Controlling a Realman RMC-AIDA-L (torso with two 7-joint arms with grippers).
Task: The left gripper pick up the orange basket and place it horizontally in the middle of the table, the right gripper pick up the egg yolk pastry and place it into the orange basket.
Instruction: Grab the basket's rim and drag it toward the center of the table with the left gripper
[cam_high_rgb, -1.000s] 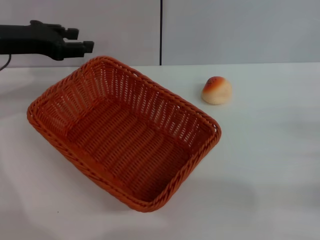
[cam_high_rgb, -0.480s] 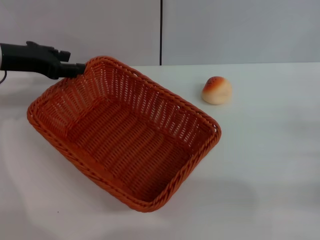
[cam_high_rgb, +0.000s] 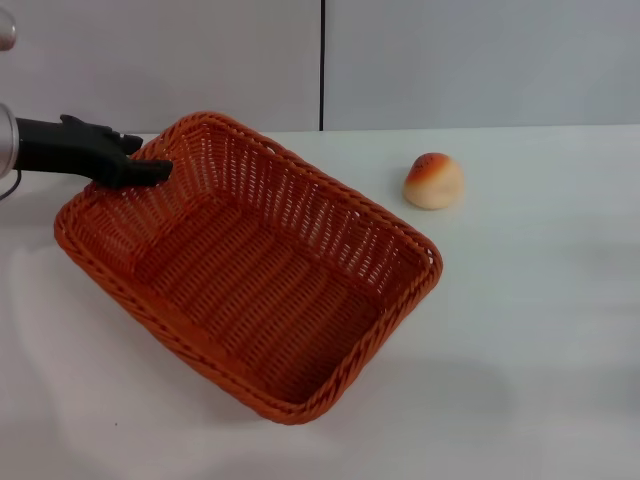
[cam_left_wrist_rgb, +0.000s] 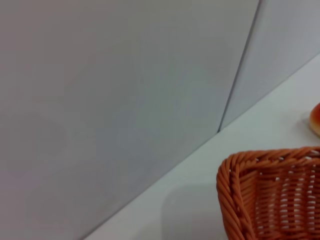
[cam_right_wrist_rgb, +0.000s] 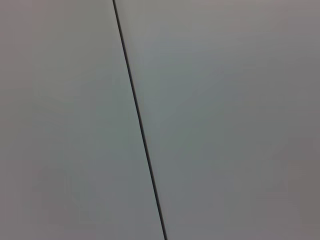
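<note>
Over the last second the left gripper (cam_high_rgb: 150, 168) had dropped from above the basket's far-left corner down onto it. A second earlier it hung clear of the wicker with its two fingers apart. Half a second earlier its tip had reached the rim. Now it lay across that rim, one finger tip showing inside against the inner wall. Whether the fingers had actually closed on the weave could not be told from the head view, though the other finger showed just outside the rim. The left wrist view showed the braided corner, the wall, the table and part of the pastry, but no fingers.

The orange basket (cam_high_rgb: 250, 270) had not shifted at all. It sat on the table (cam_high_rgb: 540, 330) left of centre, turned diagonally, one corner toward the far-left edge and the opposite corner toward the near edge. So the grasp was probably just being made, and the lift and the turn to a horizontal placing were not yet done.

The egg yolk pastry (cam_high_rgb: 434, 181) had also stayed put. It stood upright near the table's far edge, right of the basket and apart from it. The right gripper appeared in no view; its wrist camera saw only the grey wall (cam_right_wrist_rgb: 225, 125), so it was presumably parked.
</note>
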